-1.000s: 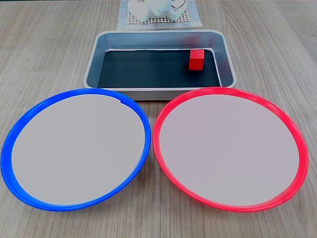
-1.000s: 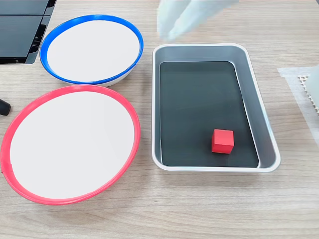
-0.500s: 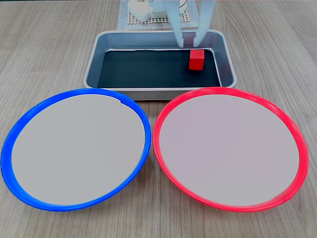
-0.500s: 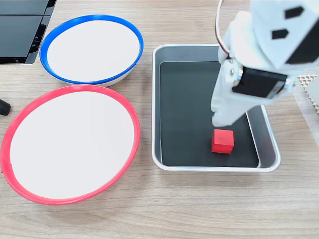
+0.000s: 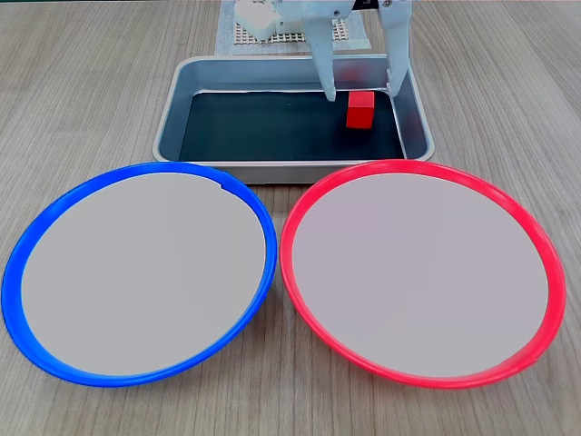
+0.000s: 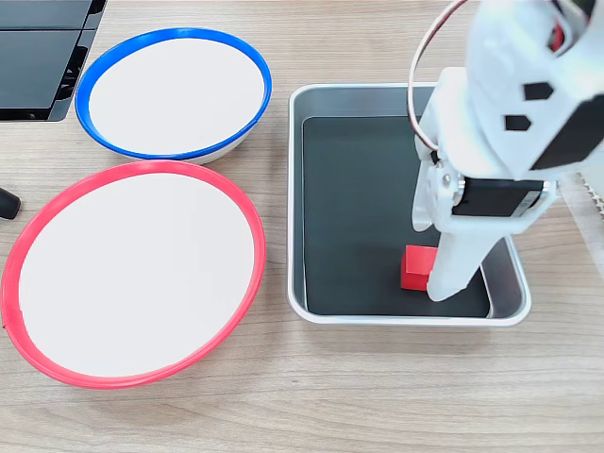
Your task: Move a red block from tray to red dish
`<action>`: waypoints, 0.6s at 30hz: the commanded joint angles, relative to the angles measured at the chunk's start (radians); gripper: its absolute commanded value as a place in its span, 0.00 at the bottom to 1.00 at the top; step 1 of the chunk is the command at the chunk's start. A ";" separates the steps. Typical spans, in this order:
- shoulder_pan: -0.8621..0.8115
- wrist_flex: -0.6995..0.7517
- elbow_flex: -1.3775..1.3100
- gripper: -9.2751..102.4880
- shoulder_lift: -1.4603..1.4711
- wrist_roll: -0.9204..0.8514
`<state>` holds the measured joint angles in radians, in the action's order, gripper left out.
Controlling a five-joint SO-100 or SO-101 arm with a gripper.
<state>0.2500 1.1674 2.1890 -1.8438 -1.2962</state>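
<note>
Red block (image 5: 360, 109) seemingly between gripper (image 5: 364, 94) fingers

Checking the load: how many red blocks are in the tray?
1. The red block sits on the tray's black bottom, between the open claw's fingers. None seem hidden.

A pale wood-grain table (image 5: 82, 109) runs edge to edge in both fixed views, its planks lit evenly and softly, with no hard shadows. At the top centre of a fixed view sits a white perforated mat (image 5: 238, 36). In the upper left of a fixed view lies a dark, flat panelled thing (image 6: 38, 57), what it is unclear.
</note>
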 commanded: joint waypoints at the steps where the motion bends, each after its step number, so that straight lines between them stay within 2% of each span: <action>1: -0.008 -0.026 0.000 0.30 0.025 0.000; 9: -0.021 -0.095 0.002 0.22 0.110 -0.011; 18: -0.021 -0.063 -0.041 0.08 0.094 -0.002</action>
<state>0.2362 1.0738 2.1936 -1.7288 -1.3008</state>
